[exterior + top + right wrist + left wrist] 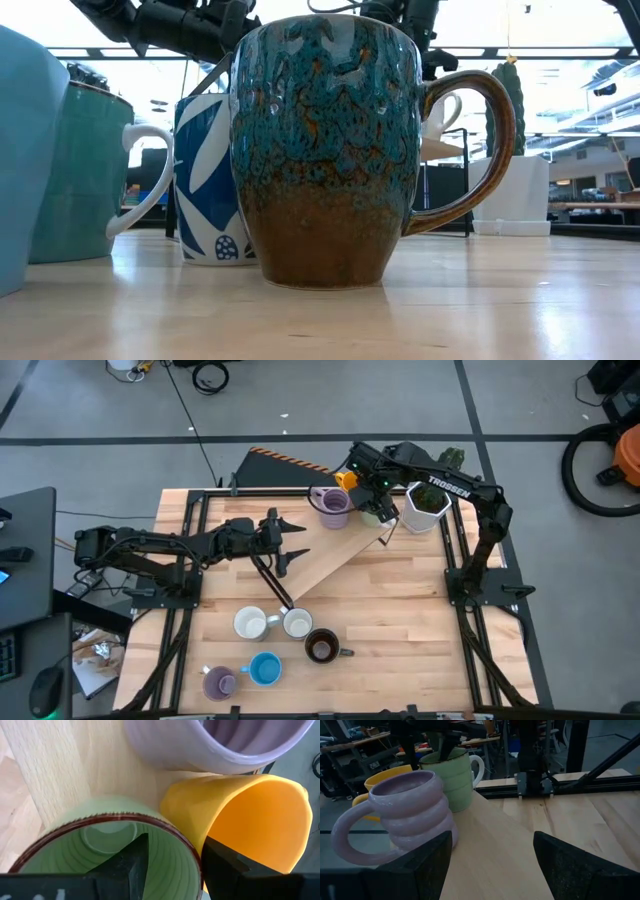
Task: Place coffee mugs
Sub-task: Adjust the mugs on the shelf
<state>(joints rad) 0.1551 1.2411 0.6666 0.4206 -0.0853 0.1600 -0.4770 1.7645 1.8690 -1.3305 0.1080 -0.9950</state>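
Nearest the low camera stands the dark brown mug [330, 150], teal-speckled above and brown below, upright on the table [320, 320] with its handle to the picture's right. Behind it a white mug with blue leaf pattern [205, 180], then a teal-sided mug with white handle [80, 175], and at the picture's left edge the side of a blue mug [20, 150].

High view: five mugs grouped at the near part of the table: two white mugs [250, 624] [297, 623] side by side, dark brown mug just right of and nearer than them, blue mug [264, 668] and a purple mug [220, 682] nearest the table's front edge. All upright.

Raised wooden board [335, 555] runs diagonally toward the far right corner. At its far end three mugs are clustered close together: second purple mug [332, 506], orange mug [345, 480], green mug [374, 512]. White pot with cactus [425, 507] stands just right of them.

Right gripper [172, 865] is over the green mug [100, 850]: one finger inside the cup, the other outside between the green and orange walls, jaws straddling the rim. The pads are not pressing the wall.

Left gripper [290, 545] hovers over the board's near half, jaws spread wide, holding nothing, pointed at the purple mug [405, 815]
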